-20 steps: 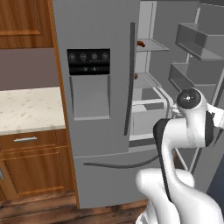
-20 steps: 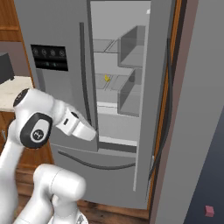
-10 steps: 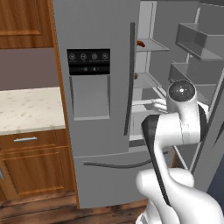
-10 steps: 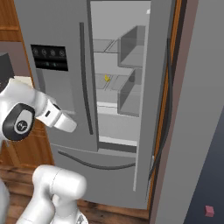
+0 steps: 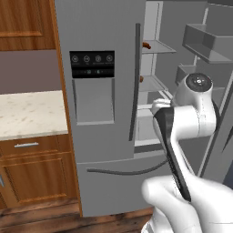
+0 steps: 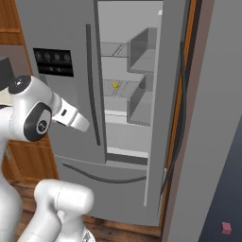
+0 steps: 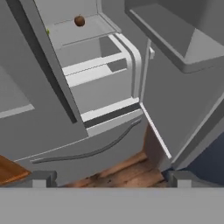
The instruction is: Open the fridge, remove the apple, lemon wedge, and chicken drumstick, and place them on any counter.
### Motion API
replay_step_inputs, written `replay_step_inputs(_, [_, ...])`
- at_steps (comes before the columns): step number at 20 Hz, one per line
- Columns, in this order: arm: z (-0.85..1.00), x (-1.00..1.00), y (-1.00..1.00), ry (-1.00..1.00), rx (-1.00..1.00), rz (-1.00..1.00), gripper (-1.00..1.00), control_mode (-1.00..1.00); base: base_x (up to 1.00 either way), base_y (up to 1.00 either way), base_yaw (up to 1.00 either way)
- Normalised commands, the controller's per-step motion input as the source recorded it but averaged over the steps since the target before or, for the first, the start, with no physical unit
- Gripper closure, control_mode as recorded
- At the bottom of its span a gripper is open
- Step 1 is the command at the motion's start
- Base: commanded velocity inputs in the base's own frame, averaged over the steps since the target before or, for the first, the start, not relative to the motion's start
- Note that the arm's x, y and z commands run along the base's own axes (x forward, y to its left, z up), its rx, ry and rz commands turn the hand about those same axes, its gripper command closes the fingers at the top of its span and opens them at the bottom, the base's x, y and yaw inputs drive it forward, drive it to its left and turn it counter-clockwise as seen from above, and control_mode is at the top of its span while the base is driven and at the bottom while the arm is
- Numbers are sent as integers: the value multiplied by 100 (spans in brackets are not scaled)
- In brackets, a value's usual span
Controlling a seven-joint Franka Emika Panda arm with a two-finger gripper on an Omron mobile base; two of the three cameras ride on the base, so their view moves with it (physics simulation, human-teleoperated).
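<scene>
Hand view shows the fridge (image 7: 109, 87) with its right door open, and the apple (image 7: 79, 20) on a shelf far ahead of the gripper (image 7: 107, 178), whose fingers are spread and hold nothing. I judge the reach begins now; next it must go forward to the apple.

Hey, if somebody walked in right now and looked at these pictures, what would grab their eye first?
Probably the fridge with its right door swung wide open, its grey shelves bare to the room. Next, the bright yellow lemon wedge on a middle shelf, and in the hand view the round dark apple sitting on a shelf. The white arm rises in front of the fridge, the cream counter to its left.
</scene>
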Motion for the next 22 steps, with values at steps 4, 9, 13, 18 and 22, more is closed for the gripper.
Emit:
replay_step_inputs(4, [-4, 37, 7, 1, 0, 0, -100, -100, 0, 0, 0])
replay_step_inputs(9, [0, 50, 20, -8, 0, 13, -100, -100, 0, 0, 0])
replay_step_inputs(13, [15, 66, 12, -13, 0, 27, -100, -100, 0, 0, 0])
replay_step_inputs(18, [33, 65, 6, -17, 0, 27, -100, -100, 0, 0, 0])
replay_step_inputs(22, [44, 50, 11, -19, 0, 10, -100, -100, 0, 0, 0])
